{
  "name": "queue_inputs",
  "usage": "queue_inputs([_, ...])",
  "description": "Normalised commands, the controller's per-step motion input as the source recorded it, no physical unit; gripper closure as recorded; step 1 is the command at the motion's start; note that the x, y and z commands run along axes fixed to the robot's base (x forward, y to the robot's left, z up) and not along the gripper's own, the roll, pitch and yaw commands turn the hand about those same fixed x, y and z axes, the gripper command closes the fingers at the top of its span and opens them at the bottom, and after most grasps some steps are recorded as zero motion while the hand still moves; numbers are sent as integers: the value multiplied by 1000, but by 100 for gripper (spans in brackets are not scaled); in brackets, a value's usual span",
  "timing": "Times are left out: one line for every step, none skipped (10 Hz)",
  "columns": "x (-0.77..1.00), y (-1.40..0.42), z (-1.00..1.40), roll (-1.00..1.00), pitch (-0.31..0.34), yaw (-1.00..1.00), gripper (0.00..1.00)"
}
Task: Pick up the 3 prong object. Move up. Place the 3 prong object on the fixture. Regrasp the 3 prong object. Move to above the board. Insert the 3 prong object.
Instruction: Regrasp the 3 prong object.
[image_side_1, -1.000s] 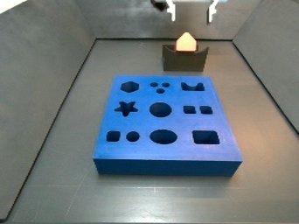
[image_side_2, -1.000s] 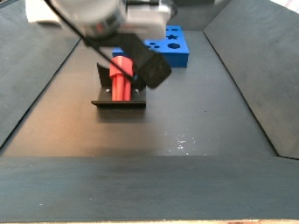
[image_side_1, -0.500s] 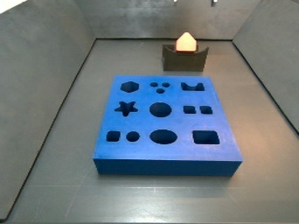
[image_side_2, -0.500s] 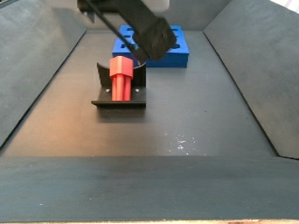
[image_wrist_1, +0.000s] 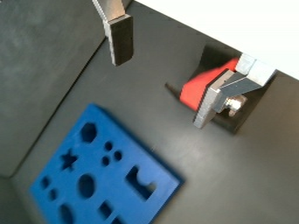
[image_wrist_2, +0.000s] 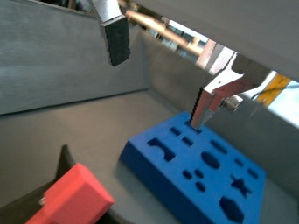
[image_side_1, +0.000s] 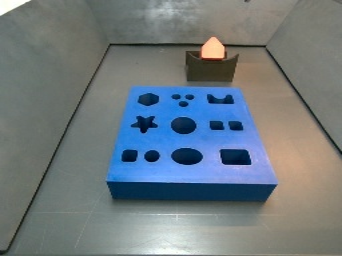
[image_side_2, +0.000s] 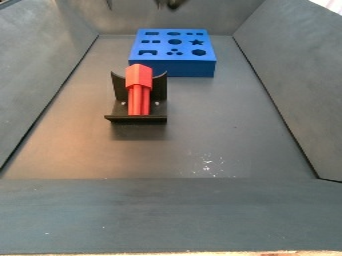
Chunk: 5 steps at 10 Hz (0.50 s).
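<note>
Gripper (image_wrist_1: 170, 74) has lifted almost clear of both side views since the earlier frame; only the wrist views are showing it clearly now, hanging high above the fixture (image_side_2: 136, 108), jaws spread wide, gripping nothing. 3 prong object (image_side_2: 139, 90) is sitting in the fixture, leaning in its dip. Board (image_side_1: 189, 141) is lying near the fixture, nothing covering its holes.

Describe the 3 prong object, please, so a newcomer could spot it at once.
Beyond the big blue board, a small dark fixture stands on the floor. The 3 prong object rests in it, the only red-orange piece. The open gripper is above, holding nothing.
</note>
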Motion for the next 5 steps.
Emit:
queue_inputs([-21,-50,12,1000,31,42,0])
queue_inputs([-35,-39,18,1000,28,43,0])
queue_inputs([-44,-34,14,1000,22,43,0])
queue_inputs([-44,-34,9,1000,18,43,0])
queue_inputs([-46,-30,5,1000,12,44,0])
